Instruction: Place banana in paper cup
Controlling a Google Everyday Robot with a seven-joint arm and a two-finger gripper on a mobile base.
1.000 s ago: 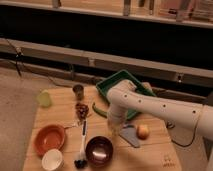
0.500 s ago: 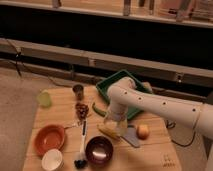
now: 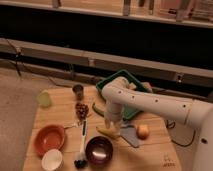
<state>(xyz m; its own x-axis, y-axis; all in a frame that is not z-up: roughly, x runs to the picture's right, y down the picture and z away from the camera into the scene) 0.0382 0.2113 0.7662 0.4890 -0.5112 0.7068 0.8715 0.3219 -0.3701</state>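
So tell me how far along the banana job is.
Nothing is finished: the banana lies on the table, outside the paper cup. In hand: the hand sits right over the banana. Left: lifting it, carrying it to the cup and dropping it in.

Lab-type test setup: gripper over wood table w/ props, railing behind.

One end effector, one banana, two bowls
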